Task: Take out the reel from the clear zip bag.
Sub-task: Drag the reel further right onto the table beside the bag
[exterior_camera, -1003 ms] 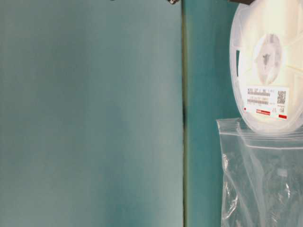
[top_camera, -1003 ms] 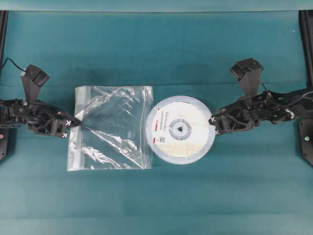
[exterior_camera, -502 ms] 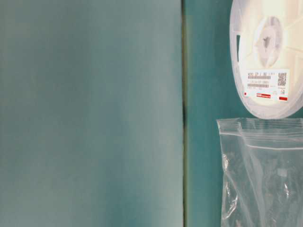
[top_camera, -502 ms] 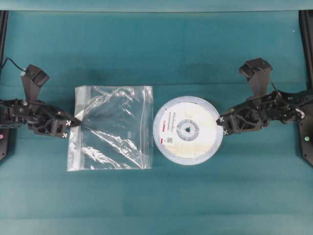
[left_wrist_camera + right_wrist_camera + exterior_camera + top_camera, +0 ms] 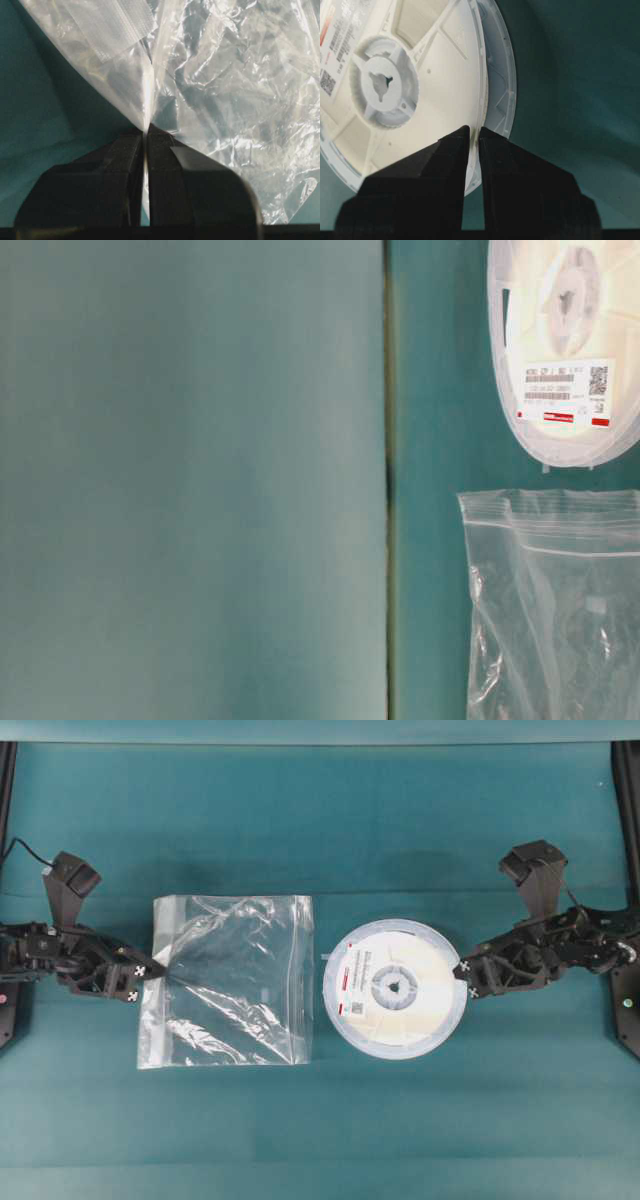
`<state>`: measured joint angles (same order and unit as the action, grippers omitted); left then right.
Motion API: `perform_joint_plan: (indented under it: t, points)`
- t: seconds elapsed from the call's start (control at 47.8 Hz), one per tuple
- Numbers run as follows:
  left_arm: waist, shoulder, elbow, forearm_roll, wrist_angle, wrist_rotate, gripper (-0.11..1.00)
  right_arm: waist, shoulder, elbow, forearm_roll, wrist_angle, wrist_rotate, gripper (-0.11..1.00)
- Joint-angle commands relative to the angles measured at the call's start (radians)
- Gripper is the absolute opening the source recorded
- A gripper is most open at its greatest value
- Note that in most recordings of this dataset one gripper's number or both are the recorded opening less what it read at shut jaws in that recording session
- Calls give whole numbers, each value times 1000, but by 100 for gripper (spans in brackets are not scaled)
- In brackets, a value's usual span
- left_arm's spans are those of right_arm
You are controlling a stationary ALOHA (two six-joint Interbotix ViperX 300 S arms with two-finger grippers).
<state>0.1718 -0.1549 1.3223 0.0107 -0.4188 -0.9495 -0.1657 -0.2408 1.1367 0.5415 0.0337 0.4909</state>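
Overhead view: even, diffuse light, soft faint shadows on the teal table surface (image 5: 400, 810). White glare streaks on the crinkly clear plastic zip bag (image 5: 235, 980). Table-level view is soft and hazy; the flat round cream reel (image 5: 565, 350) is overexposed. Wrist views: black fingers (image 5: 125, 165) are underexposed.

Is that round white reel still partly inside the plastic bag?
No, in the overhead view the reel lies wholly outside the clear zip bag, with bare teal cloth between them.
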Motion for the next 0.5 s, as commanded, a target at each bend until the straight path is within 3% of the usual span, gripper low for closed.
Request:
perform_joint_plan:
  t: [0.0, 0.481]
  points:
    - [-2, 0, -9, 3, -2, 0, 1, -2, -12, -5, 2, -6, 6, 12]
    - [-2, 0, -17, 3, -3, 0, 1, -3, -12, -6, 2, -8, 8, 12]
